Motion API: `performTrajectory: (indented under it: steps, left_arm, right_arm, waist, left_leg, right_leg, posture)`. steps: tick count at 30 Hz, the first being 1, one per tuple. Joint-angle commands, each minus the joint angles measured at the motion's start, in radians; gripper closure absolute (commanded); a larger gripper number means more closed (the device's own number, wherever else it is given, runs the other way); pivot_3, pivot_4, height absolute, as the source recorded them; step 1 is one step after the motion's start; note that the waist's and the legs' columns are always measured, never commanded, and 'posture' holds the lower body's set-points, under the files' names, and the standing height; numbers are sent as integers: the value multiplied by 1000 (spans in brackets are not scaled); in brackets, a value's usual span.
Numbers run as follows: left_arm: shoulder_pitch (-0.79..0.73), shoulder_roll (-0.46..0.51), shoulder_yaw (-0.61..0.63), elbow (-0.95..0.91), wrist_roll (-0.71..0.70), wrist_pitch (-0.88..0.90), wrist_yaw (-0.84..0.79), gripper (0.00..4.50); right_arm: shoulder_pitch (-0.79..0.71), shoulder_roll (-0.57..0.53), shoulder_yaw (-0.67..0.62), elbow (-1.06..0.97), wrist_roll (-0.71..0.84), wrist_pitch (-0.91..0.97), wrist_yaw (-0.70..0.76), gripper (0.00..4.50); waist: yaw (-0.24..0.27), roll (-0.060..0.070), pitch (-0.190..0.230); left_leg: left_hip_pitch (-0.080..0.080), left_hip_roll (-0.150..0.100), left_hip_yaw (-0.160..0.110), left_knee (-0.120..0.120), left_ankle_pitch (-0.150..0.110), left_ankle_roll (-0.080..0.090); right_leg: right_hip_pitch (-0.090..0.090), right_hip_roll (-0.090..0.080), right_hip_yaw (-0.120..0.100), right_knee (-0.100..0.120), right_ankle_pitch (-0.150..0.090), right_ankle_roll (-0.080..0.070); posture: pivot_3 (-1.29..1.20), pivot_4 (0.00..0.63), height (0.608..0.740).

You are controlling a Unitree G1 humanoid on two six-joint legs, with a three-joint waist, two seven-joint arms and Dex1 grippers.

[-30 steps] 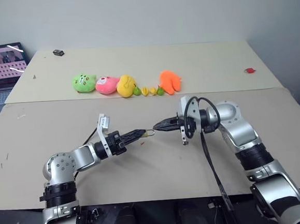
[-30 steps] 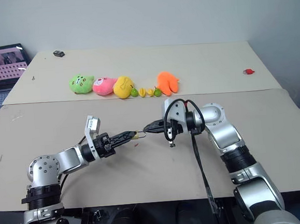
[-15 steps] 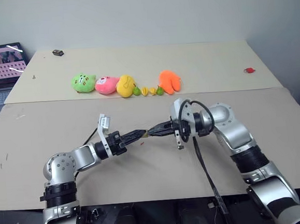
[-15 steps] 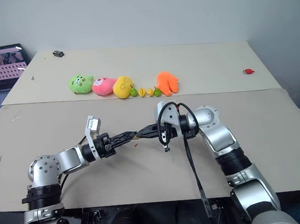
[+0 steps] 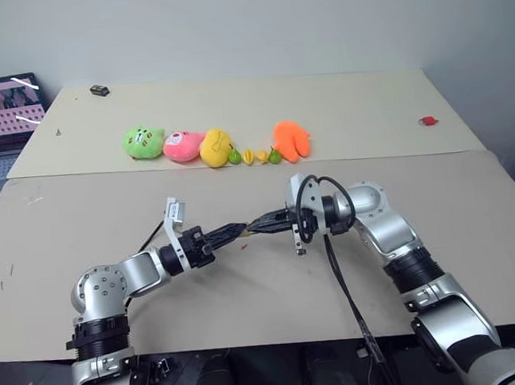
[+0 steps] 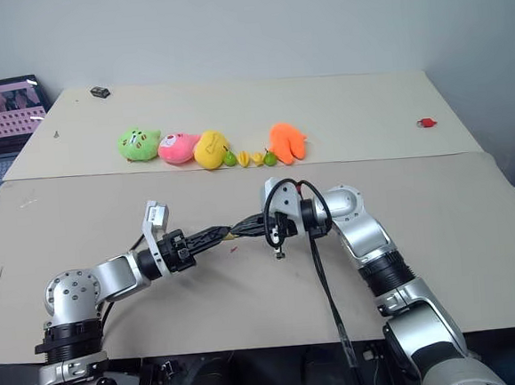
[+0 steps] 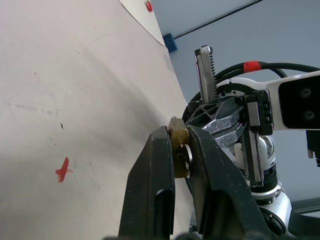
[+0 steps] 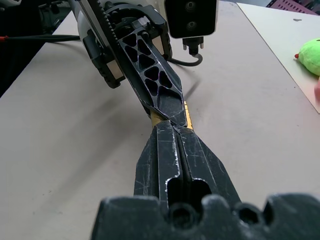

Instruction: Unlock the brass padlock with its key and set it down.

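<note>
Tan tabletop spreads under both arms, plush toys lined up far behind. Above its middle, the left gripper is clamped on the brass padlock, and the right gripper, fingers pressed together, meets it tip to tip. Whether a key sits between them I cannot tell; any key should go in straight and turn gently while the left grip stays firm.
</note>
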Motion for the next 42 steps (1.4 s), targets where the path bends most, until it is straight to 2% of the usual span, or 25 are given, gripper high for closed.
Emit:
performTrajectory:
  steps: [1, 10, 20, 32, 35, 38, 42]
  left_arm:
    - [-11, -3, 18, -38, -46, 0, -5, 4489]
    - [-16, 2, 22, -31, -56, -3, 5, 4489]
    - [-8, -9, 16, -37, -59, -5, 9, 4489]
    - [4, -5, 11, -46, -64, -9, 13, 4489]
    - [31, 15, 8, -70, -61, -2, 2, 4489]
    - [119, 72, -23, -138, -42, 13, -40, 4489]
    - [204, 127, -20, -124, 7, -11, -36, 4489]
  right_arm:
    - [-12, -14, 3, 1, -34, -50, -4, 4429]
    - [-14, -10, 34, 46, -108, -140, -11, 4429]
    - [-196, 71, -24, 337, -132, -253, -131, 4429]
    - [-178, 26, -21, 357, -141, -302, -86, 4429]
    - [-194, 18, -27, 404, -180, -333, -139, 4429]
    - [-202, -1, -27, 444, -217, -363, -179, 4429]
    - [-170, -21, -40, 418, -199, -356, -172, 4429]
  waist:
    - [0, 0, 0]
    - [0, 0, 0]
    - [-3, 0, 0]
    - [-4, 0, 0]
    - [-5, 0, 0]
    - [-9, 0, 0]
    - [-11, 0, 1]
  left_leg:
    - [0, 0, 0, 0, 0, 0]
    - [0, 0, 0, 0, 0, 0]
    - [0, 0, 0, 0, 0, 0]
    - [0, 0, 0, 0, 0, 0]
    - [0, 0, 0, 0, 0, 0]
    - [0, 0, 0, 0, 0, 0]
    - [0, 0, 0, -1, 0, 0]
  right_leg:
    - [0, 0, 0, 0, 0, 0]
    - [0, 0, 0, 0, 0, 0]
    - [0, 0, 0, 0, 0, 0]
    - [0, 0, 0, 0, 0, 0]
    - [0, 0, 0, 0, 0, 0]
    - [0, 0, 0, 0, 0, 0]
    - [-1, 0, 0, 0, 0, 0]
  posture:
    - [0, 150, 722]
    - [0, 150, 722]
    - [0, 150, 722]
    - [0, 150, 722]
    - [0, 150, 722]
    - [0, 150, 722]
    - [0, 150, 722]
